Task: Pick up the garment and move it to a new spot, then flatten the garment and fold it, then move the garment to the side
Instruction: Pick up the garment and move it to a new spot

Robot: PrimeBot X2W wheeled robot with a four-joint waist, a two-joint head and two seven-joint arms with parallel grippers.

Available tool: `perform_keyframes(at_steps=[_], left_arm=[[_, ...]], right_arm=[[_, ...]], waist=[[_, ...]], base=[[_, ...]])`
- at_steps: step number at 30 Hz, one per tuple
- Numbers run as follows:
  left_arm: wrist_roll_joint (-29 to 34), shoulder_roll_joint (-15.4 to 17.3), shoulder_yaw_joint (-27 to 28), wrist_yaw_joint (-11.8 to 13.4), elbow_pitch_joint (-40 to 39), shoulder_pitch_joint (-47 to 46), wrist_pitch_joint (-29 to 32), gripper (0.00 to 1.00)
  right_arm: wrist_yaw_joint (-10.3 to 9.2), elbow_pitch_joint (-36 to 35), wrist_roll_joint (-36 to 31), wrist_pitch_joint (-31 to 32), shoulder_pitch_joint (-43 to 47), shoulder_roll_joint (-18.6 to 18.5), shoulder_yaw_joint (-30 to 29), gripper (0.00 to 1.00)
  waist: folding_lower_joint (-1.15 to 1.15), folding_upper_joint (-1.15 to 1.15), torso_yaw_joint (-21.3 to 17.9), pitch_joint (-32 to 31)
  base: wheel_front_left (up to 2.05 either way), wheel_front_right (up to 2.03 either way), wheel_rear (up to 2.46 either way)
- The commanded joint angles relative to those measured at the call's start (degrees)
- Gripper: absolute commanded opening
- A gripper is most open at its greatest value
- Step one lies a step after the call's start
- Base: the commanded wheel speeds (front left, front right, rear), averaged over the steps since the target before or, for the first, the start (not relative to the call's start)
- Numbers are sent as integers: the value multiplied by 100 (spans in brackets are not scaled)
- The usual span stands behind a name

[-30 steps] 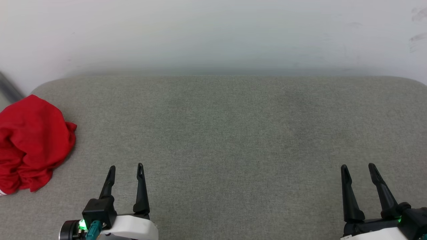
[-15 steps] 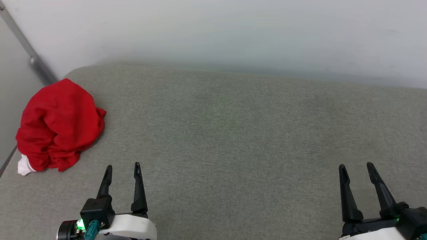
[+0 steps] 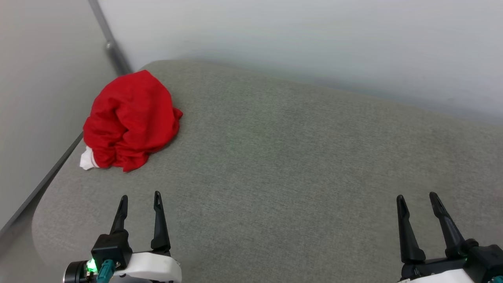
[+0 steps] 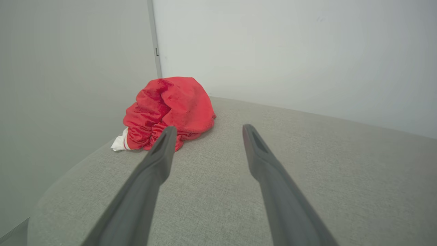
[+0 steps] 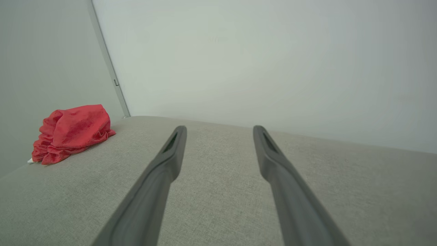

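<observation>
Your head camera swung left in the last second; nothing on the worktop [image 3: 294, 165] itself moved. The garment [image 3: 131, 120] sat bunched at the worktop's far-left corner. Left gripper [image 3: 140, 195] and right gripper [image 3: 416, 195] hung over its near edge, both wide open and empty. Pickup wasn't started; you likely turned to reach it.

A grey woven padded surface [image 3: 298, 165] is lying flat and spreading across most of the head view, its 2 left corners curving round. A pale wall [image 3: 298, 35] is rising directly behind its far edge, and a second pale wall [image 3: 35, 78] is standing along its left side. A thin grey strip [image 3: 112, 47] is running up the corner where the 2 walls are meeting. A narrow dark line [image 3: 43, 181] is tracing the foot of the left wall, beside the surface.
</observation>
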Motion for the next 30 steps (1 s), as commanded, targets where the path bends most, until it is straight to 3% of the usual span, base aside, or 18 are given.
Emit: perform_keyframes(at_steps=[1,14,25,30], left_arm=[[6,-5,16,9,-4,-35,-16,100],[-55,-6,76,93,-11,91,-16,100],[-128,-3,187,213,-131,174,-16,100],[-30,3,291,23,8,-111,-16,100]], right_arm=[[-2,-14,-38,-13,67,7,2,100],[-2,-14,-123,-13,74,7,32,100],[-3,49,-190,-12,-38,7,176,100],[-3,10,-239,-13,-27,7,124,100]], waist=[[0,0,229,12],[0,0,1137,24],[0,0,1197,92],[0,0,1178,128]], base=[[0,0,0],[0,0,0],[0,0,0],[0,0,0]])
